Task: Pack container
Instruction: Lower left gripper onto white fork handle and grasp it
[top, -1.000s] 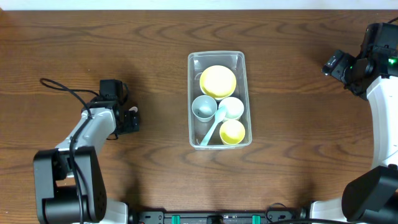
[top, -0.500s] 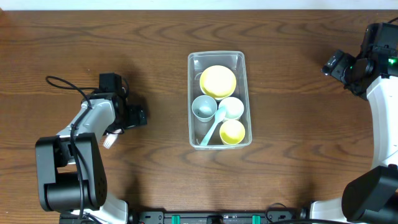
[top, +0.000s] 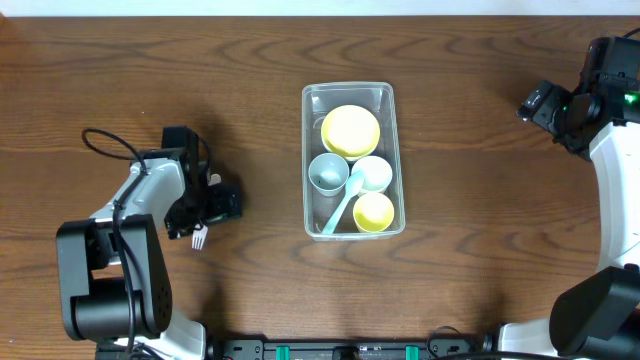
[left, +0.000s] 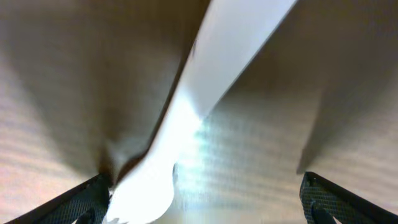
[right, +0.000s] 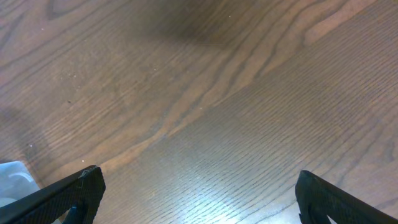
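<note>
The container (top: 349, 88) sits mid-table. It is probably light, thin-walled and slippery, so grip its rim. The left gripper (top: 226, 203) is open beside a white fork (top: 198, 238). The right gripper (top: 530, 104), far right, is open and empty.

Left gripper (top: 227, 203) moved nearer container (top: 348, 92); white fork (top: 198, 238), unseen at first, now shows beside arm.

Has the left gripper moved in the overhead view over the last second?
Yes. The left gripper has shifted right, closer to the container, and slightly down in the frame.
</note>
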